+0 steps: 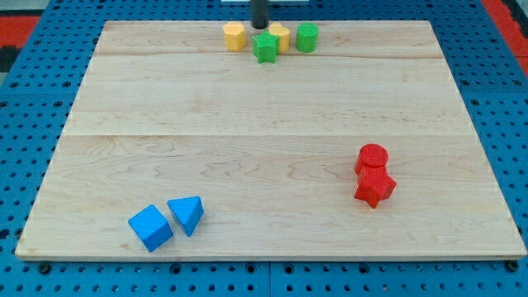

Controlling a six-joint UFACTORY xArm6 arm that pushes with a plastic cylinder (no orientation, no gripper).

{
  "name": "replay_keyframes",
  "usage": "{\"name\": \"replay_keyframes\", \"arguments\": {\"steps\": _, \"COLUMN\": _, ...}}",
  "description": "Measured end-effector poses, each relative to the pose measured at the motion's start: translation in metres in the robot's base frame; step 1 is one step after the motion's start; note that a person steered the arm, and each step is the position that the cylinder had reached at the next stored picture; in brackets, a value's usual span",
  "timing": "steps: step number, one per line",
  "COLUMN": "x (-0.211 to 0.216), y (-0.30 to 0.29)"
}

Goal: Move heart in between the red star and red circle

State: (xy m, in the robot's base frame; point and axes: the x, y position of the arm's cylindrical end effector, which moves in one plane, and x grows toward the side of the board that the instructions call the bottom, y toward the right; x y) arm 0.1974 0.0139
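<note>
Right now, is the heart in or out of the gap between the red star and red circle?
Out. The yellow heart sits at the view's top by my tip, far from the red circle and red star, which touch.

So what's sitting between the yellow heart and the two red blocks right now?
Only bare wooden board in the camera view between the yellow heart and the touching red circle and red star.

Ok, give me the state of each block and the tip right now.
my tip: at the view's top, just above the green star
yellow heart: partly hidden behind green star
yellow hexagon: apart, leftmost of the top group
green circle: upright, rightmost of the top group
red circle: touching red star
blue cube: beside blue triangle
</note>
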Motion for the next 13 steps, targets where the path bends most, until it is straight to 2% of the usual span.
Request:
{"name": "replay_keyframes", "arguments": {"steps": 1, "x": 0.027, "y": 0.039}}
{"name": "replay_keyframes", "arguments": {"steps": 2, "x": 0.081, "y": 0.036}}
{"name": "replay_keyframes", "arguments": {"steps": 3, "x": 0.112, "y": 0.020}}
{"name": "replay_keyframes", "arguments": {"steps": 4, "x": 0.090, "y": 0.001}}
{"name": "replay_keyframes", "arguments": {"steps": 5, "x": 0.126, "y": -0.041}}
{"name": "replay_keyframes", "arguments": {"steps": 6, "x": 0.155, "y": -0.056}}
{"name": "replay_keyframes", "arguments": {"steps": 7, "x": 0.170, "y": -0.010}}
{"name": "replay_keyframes", "arguments": {"steps": 8, "x": 0.167, "y": 0.049}}
{"name": "replay_keyframes", "arguments": {"steps": 9, "x": 0.186, "y": 0.090}}
{"name": "replay_keyframes", "arguments": {"steps": 10, "x": 0.220, "y": 0.097}}
{"name": "replay_keyframes", "arguments": {"steps": 11, "x": 0.186, "y": 0.071}}
{"name": "replay_keyframes", "arguments": {"steps": 12, "x": 0.185, "y": 0.051}}
{"name": "replay_keyframes", "arguments": {"steps": 13, "x": 0.214, "y": 0.051}}
